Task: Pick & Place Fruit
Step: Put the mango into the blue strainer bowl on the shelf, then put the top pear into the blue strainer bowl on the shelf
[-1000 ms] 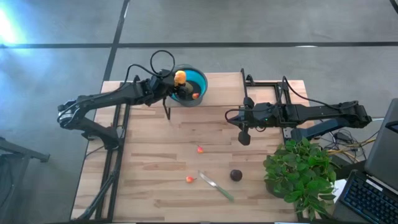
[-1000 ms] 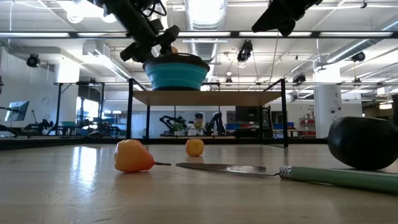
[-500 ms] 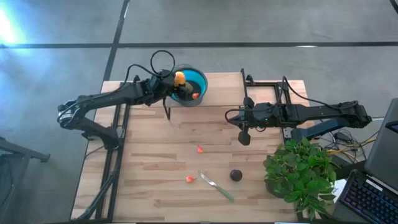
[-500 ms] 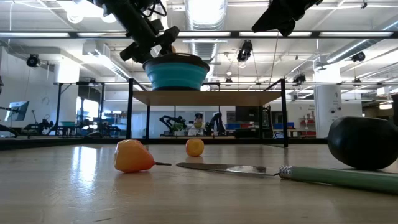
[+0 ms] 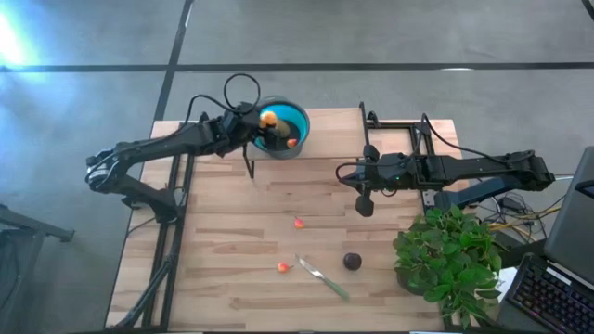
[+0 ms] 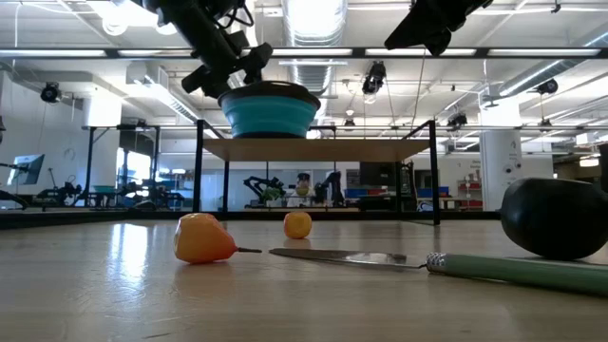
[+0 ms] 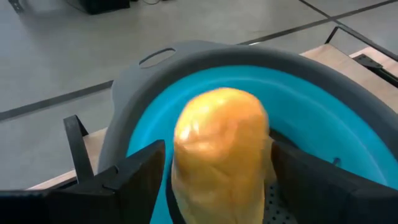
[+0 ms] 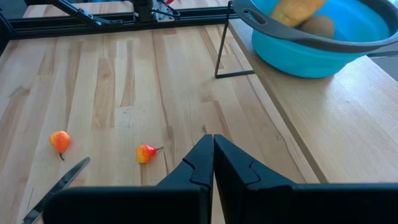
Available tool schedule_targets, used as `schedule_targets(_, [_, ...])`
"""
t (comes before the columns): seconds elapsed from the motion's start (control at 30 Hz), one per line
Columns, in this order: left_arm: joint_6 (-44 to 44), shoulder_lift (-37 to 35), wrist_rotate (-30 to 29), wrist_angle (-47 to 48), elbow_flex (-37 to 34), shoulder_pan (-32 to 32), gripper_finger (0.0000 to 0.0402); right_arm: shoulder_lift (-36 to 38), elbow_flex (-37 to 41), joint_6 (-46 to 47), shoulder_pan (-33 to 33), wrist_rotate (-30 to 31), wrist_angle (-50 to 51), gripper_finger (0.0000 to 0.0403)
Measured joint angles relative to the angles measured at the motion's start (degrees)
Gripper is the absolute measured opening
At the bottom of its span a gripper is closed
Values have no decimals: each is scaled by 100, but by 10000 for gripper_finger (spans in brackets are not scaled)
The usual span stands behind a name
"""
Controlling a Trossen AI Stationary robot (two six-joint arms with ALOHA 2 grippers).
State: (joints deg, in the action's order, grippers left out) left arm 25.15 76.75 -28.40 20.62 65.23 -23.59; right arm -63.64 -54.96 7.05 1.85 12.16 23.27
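Observation:
A blue bowl with a grey rim point(image 5: 299, 116) point(image 7: 155, 59) stands on a raised wooden shelf at the table's far edge. My left gripper point(image 5: 264, 126) point(image 7: 217, 186) hangs open over the bowl. Its fingers stand on either side of the elongated orange-yellow fruit point(image 7: 221, 149) point(image 8: 298, 9), which lies tilted in the bowl against the olive-green oval point(image 8: 318, 26). A tiny red piece point(image 5: 292, 142) is in the bowl too. My right gripper point(image 5: 364, 206) point(image 8: 213, 149) is shut, above mid-table. Two red-orange pieces point(image 5: 299, 223) point(image 5: 284, 267) and the dark round fruit point(image 5: 353, 262) lie on the table.
A slim green-handled utensil point(image 5: 323, 276) point(image 6: 522, 271) lies between the near red-orange piece and the dark fruit. A potted plant point(image 5: 445, 260) fills the table's right near corner. The shelf's thin black legs point(image 8: 221, 53) stand below the bowl. Bare wood lies on the table's left.
The orange-yellow fruit has sunk lower into the bowl: in the high view it shows smaller, and in the low view its tip no longer stands above the rim. Both arms have kept still.

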Motion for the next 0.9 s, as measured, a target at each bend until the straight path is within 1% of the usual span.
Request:
schedule_targets(0.23, [0,-2,0,46,32,-32,298,0,0,-2,-1,-1,-1,8])
schedule_targets(0.53, [-457,-7,12,68,558,-18,298,0,0,-4,-1,-1,-1,8])
schedule_targets(0.73, [-461,-7,50,814,1081,130,298,0,0,-22,0,-10,-1,8])
schedule_targets(0.9, [-458,-9,50,1423,1435,402,298,0,0,64,1,-62,-1,8])
